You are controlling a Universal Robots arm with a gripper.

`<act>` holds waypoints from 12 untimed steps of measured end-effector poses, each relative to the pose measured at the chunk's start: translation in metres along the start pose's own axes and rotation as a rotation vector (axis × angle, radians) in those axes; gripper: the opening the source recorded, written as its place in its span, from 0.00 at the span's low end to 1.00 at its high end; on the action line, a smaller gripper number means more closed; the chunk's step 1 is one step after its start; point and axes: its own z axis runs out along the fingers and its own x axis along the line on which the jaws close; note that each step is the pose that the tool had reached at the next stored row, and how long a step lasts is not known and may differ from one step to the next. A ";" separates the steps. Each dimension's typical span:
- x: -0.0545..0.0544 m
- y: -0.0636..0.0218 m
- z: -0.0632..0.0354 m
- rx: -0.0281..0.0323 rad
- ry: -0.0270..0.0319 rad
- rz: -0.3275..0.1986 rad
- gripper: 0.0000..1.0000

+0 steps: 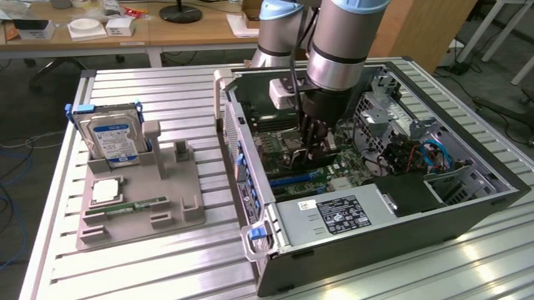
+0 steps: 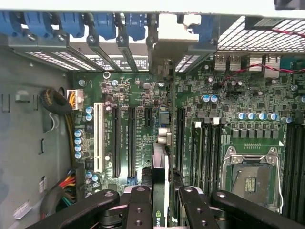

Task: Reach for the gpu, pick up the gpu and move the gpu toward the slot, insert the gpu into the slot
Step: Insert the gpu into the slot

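The gpu [image 2: 160, 164], a thin green and black card, stands on its edge inside the open black metal computer box [image 1: 392, 234] on the ribbed silver worktop [image 1: 167, 269]. The long thin blue plastic slot [image 1: 294, 177] lies close by the black metal hand [image 1: 319, 145], which squeezes the card from both sides. By the worktop's edge on the exterior view's left, a blue-labelled silver hard drive [image 1: 114, 139] stands in a grey tray [image 1: 137, 215].

Exterior high, oblique; wrist close above shared motherboard [image 2: 200, 119].
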 end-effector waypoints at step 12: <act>0.000 0.0004 0.0076 0.0002 0.0001 0.000 0.26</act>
